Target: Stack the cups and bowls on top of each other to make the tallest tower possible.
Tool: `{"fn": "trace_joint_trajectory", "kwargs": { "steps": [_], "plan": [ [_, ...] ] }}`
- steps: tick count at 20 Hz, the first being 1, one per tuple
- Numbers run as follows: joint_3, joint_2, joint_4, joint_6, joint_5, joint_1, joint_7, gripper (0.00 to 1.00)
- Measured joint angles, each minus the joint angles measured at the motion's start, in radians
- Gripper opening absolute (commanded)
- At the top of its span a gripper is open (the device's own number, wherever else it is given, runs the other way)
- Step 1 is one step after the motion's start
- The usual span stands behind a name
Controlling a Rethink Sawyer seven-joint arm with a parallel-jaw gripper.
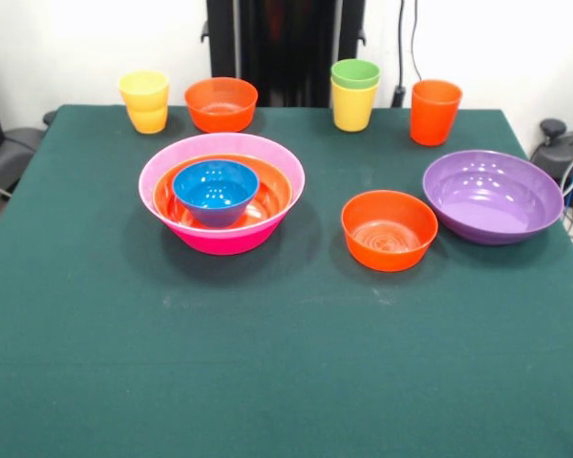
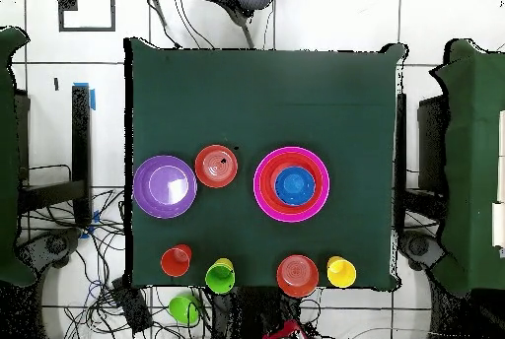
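Note:
The big pink bowl [image 1: 221, 174] [image 2: 291, 183] stands left of the table's middle with the wide orange bowl [image 1: 272, 196] nested in it and the small blue bowl [image 1: 216, 189] [image 2: 294, 185] inside that. To its right sit a small orange bowl [image 1: 389, 229] [image 2: 216, 166] and the wide purple bowl [image 1: 493, 196] [image 2: 164, 186]. Along the far edge stand a yellow cup [image 1: 144, 100] [image 2: 341, 272], another small orange bowl [image 1: 221, 103] [image 2: 297, 274], a green cup [image 1: 355, 73] [image 2: 220, 277] set in a yellow cup [image 1: 352, 107], and the tall orange cup [image 1: 435, 111] [image 2: 177, 259]. The gripper shows only in the overhead view, at its bottom middle.
The dark green table cloth [image 1: 267, 363] runs wide and flat in front of the bowls. The robot's black pedestal [image 1: 285, 48] rises behind the far edge. Cables lie on the tiled floor [image 2: 79, 246] beside the table.

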Motion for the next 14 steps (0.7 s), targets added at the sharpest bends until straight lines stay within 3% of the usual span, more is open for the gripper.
{"fn": "trace_joint_trajectory", "kwargs": {
  "steps": [2, 5, 8, 13, 14],
  "plan": [
    [-0.006, 0.011, -0.001, 0.000, -0.019, 0.014, 0.000, 1.00],
    [-0.027, 0.073, -0.002, 0.000, -0.110, 0.077, 0.000, 1.00],
    [-0.026, 0.115, -0.002, 0.006, -0.141, 0.079, 0.000, 1.00],
    [0.012, 0.161, 0.000, 0.071, -0.136, -0.005, 0.000, 1.00],
    [0.044, 0.177, 0.004, 0.118, -0.114, -0.063, 0.000, 1.00]
  ]
}}
